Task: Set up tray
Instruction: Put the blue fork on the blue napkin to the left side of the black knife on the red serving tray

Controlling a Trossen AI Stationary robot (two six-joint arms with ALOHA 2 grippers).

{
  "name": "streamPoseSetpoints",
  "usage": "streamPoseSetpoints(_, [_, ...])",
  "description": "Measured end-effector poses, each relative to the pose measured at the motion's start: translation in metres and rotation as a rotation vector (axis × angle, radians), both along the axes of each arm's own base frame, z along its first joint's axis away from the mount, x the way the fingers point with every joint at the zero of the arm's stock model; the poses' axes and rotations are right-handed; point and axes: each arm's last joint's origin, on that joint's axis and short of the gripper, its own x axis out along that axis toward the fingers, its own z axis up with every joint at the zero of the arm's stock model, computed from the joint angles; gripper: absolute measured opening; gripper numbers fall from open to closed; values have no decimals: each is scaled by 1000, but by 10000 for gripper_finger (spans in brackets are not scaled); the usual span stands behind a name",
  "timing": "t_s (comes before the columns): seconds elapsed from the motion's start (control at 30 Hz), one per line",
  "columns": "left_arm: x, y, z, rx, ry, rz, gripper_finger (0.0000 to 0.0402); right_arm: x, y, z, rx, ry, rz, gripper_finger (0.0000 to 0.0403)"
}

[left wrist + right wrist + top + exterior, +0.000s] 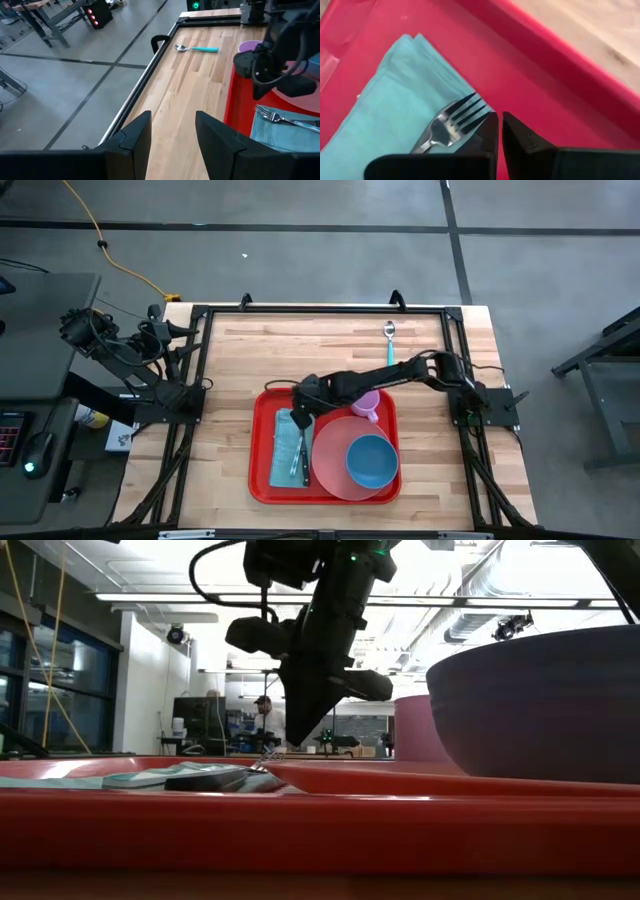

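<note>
The red tray (262, 470) lies mid-table. A folded teal napkin (395, 100) rests flat on its left part, with a fork (447, 125) lying on the napkin, tines toward the far edge. A pink plate (335, 470) carrying a blue bowl (372, 460) fills the tray's right part, and a purple cup (367, 405) stands at its far side. My right gripper (499, 125) is shut and points steeply down just above the napkin's far end, beside the fork's tines. My left gripper (172, 135) is open and waits over the table's left edge.
A spoon with a teal handle (389, 340) lies on the bare wood near the far edge, behind the tray. A black frame rail (145, 85) runs along the table's edges. A person (265, 720) stands far back in the room.
</note>
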Motion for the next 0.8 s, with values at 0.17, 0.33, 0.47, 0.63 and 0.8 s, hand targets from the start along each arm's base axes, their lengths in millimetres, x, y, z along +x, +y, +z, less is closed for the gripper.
streamPoseSetpoints(0.17, [0, 0, 0, -2, 0, -2, 182, 1, -8, 0, 10, 1, -2, 0])
streamPoseSetpoints(0.33, [0, -1, 0, -14, 8, -15, 182, 0, -6, 0, 32, 5, 13, 0])
streamPoseSetpoints(0.47, [0, -1, 0, -14, 8, -15, 182, 0, -4, 0, 34, 14, 41, 0])
streamPoseSetpoints(0.63, [0, -1, 0, -7, 12, -19, 182, 0, -2, 0, 42, 20, 191, 0])
streamPoseSetpoints(0.8, [0, -1, 0, 4, 18, -25, 182, -2, -1, -1, 21, 43, 334, 0])
